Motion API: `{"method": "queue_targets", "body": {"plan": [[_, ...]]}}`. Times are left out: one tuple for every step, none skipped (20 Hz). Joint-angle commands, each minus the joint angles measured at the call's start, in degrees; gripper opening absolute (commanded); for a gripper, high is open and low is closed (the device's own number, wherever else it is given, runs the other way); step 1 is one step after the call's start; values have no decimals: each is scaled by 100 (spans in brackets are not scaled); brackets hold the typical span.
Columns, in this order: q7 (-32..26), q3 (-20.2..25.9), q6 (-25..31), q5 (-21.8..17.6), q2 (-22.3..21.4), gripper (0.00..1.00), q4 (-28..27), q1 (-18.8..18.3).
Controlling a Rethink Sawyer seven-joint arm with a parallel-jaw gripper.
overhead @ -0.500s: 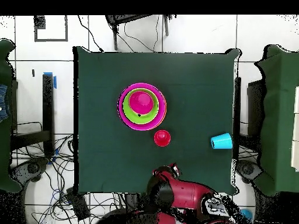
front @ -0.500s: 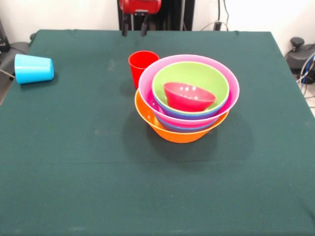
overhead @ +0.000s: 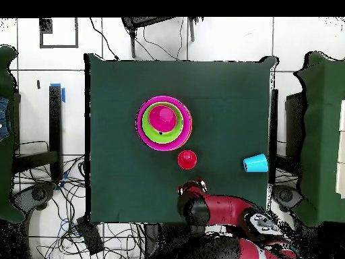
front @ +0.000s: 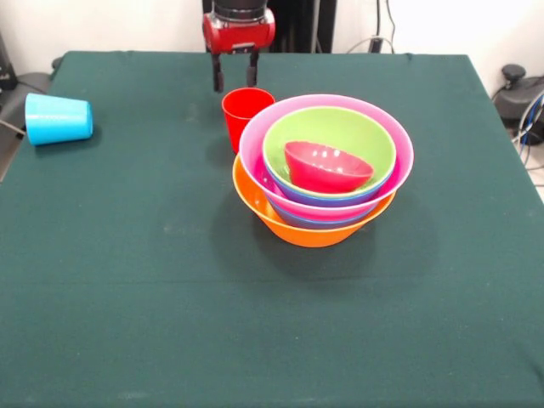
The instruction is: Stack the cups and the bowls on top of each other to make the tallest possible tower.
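Gripper (front: 235,78) now hangs lower over the far edge of the table (front: 127,280) than it did half a second ago, when its red body and both fingers already showed at the top of the front view; its two dark fingers stand apart, empty, with a gap about as wide as the red cup (front: 246,116) just in front of them. That descent, together with the arm's shift in the overhead view toward the red cup (overhead: 186,159), suggests the cup is the next piece to be picked up. Nothing on the table has moved. The tower (front: 323,174) sits at the centre: an orange bowl (front: 293,228) at the bottom, a pink bowl (front: 263,140) nested in it with blue and purple rims showing, a green bowl (front: 357,127) inside those, and a small red bowl (front: 327,167) lying tilted in the green one. The red cup stands upright, just behind and to the left of the pink rim, close enough that the right finger may brush the bowl when closing. A blue cup (front: 58,119) lies on its side far to the left, near the table's edge, well apart from everything. No green cup is visible in either view.
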Motion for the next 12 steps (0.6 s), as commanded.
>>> {"method": "queue_targets", "body": {"plan": [[-182,1186,841,-491,403,100,-912,-237],[-204,1254,943,-488,431,100,-980,-299],[-199,1273,976,-515,445,100,-1004,-326],[-215,1301,1017,-540,519,100,-1100,-361],[-198,1311,1025,-565,549,100,-1134,-383],[-175,1313,1036,-569,620,100,-1237,-386],[-157,1312,1041,-602,651,100,-1281,-392],[-156,1278,1058,-627,710,100,-1399,-340],[-157,1292,1083,-649,745,100,-1450,-344],[-158,1305,1107,-671,779,100,-1501,-347],[-159,1320,1120,-696,786,100,-1519,-365],[-131,1299,1126,-701,789,100,-1535,-339]]}}
